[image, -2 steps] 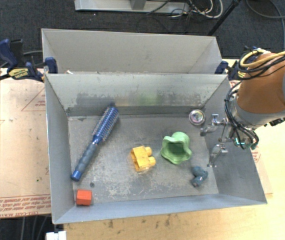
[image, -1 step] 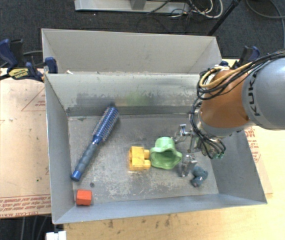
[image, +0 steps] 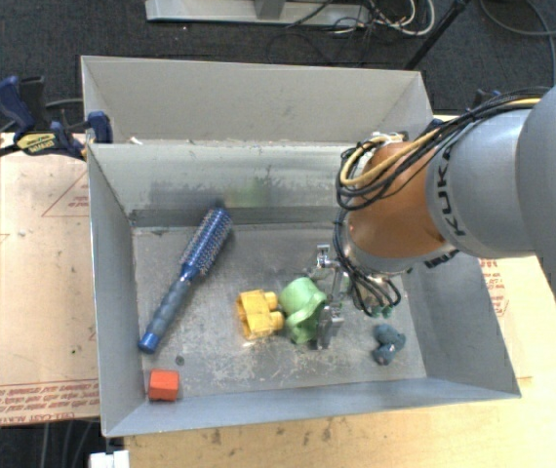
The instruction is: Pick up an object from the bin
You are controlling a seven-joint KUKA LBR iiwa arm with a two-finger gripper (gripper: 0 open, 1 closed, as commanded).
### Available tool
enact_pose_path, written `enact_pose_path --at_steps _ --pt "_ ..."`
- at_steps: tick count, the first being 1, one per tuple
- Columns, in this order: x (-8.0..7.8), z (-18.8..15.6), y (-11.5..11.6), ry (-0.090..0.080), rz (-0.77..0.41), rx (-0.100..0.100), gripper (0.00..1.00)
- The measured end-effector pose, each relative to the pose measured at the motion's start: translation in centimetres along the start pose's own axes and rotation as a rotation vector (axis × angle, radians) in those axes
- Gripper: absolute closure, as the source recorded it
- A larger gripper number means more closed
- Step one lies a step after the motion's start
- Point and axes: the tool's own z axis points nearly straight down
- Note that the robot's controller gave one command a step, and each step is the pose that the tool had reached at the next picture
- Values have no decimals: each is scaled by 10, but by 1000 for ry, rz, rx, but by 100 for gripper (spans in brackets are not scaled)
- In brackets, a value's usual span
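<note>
My gripper reaches down in the middle of the bin floor, its metal fingers right against the right side of a light green rounded toy. The fingers stand beside the green toy and partly overlap it; I cannot tell whether they close on it. A yellow blocky toy lies touching the green one on its left. A small grey-blue lump rests on the floor to the right of the gripper.
A blue hairbrush lies diagonally on the left of the floor, bristle head toward the back wall. A small orange-red cube sits in the front left corner. The arm with its orange cover and cables hangs over the right side.
</note>
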Motion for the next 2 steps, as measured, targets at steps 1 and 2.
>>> enact_pose_path --at_steps 1,2 --pt "0 -1 0 -1 2 -3 100" --pt "2 -135 -16 5 21 -3 100"
